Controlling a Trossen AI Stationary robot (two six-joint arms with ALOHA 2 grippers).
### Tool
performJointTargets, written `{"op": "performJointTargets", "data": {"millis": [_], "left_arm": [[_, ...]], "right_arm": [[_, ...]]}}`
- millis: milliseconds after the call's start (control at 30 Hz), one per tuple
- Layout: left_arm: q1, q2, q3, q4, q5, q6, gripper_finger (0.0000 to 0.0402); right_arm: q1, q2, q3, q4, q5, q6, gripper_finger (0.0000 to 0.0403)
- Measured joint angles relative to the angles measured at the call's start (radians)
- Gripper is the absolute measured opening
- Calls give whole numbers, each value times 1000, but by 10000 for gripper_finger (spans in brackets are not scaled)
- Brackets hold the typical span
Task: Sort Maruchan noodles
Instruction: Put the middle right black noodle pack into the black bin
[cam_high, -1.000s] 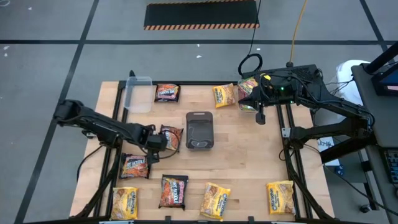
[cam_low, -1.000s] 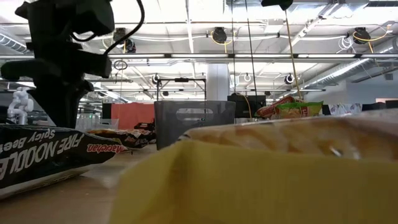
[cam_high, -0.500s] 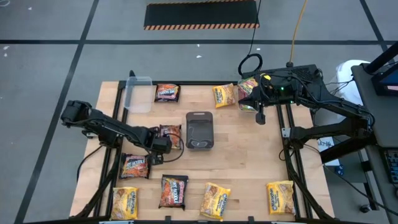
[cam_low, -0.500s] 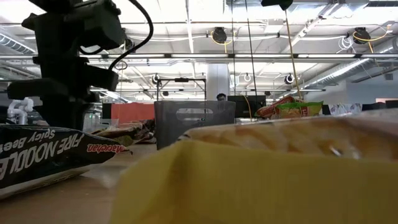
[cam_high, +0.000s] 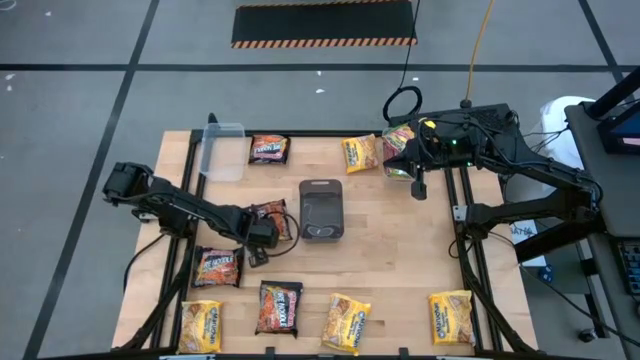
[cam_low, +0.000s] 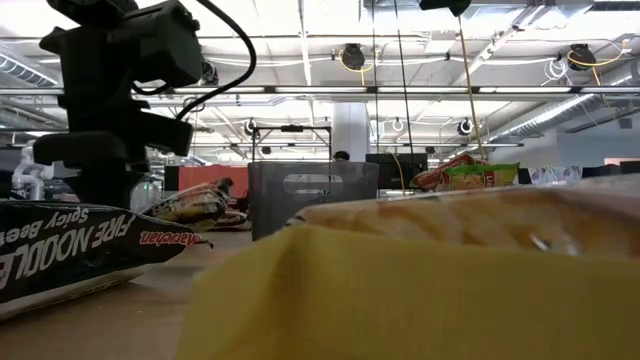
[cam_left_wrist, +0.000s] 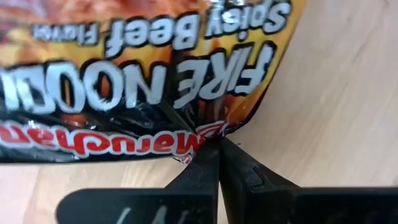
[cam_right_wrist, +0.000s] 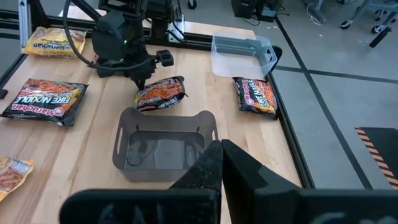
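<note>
Left gripper (cam_high: 262, 232), jaws pinching the dark packet's (cam_high: 274, 217) edge, sits just left of the grey tray (cam_high: 321, 209).

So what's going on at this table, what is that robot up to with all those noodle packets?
It is sorting Maruchan ramen packets spread over a wooden table. The left gripper has shut on the edge of a dark Fire Noodle Spicy Beef packet, which lies just beside the grey tray in the middle. The right gripper is shut and waits at the far right of the table, above the packets piled there. Other packets, dark ones and yellow ones, still lie around the table's edges.
</note>
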Motion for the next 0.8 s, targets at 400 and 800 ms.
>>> {"op": "performJointTargets", "data": {"millis": [400, 800], "left_arm": [[4, -108, 74, -36, -7, -154, 2], [34, -231, 220, -313, -186, -174, 1]], "right_arm": [[0, 0, 0, 2, 2, -6, 0], [0, 0, 0, 2, 2, -25, 0]]}}
